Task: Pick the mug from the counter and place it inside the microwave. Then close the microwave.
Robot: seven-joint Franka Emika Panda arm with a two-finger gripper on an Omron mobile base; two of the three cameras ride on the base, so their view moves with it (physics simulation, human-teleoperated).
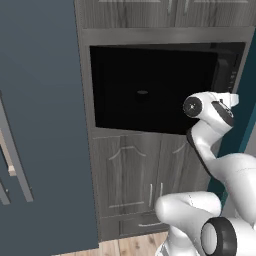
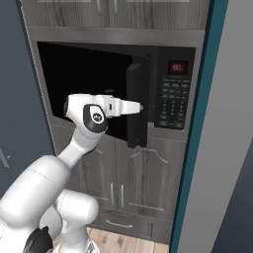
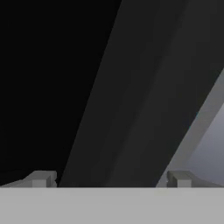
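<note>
**Door half shut, hand empty, mug not made out**

The microwave sits built into the grey cabinets, its black front wide and low, its long axis running level from 9 to 3 o'clock and its mouth facing out toward the robot. The keypad panel stands at the 3 o'clock end, with the red display above the buttons.

The microwave door is the next largest piece. In the right base view it is seen from its front, a wide black panel with its long axis running from 9 to 3 o'clock, only partly ajar. By that, the closing step looks unfinished.

The gripper sits at the end of the white arm, reaching across the door's outer front from 9 o'clock in the right base view. In the hand view its two fingertips are spread wide, with nothing between them; the slanting dark surface ahead is probably the door, just beyond the tips.

The mug, smallest of all, I cannot make out: the door hides whether it stands inside. Since the hand is empty and working at the door, the placing is probably done, and what is left is pushing the door shut.
</note>
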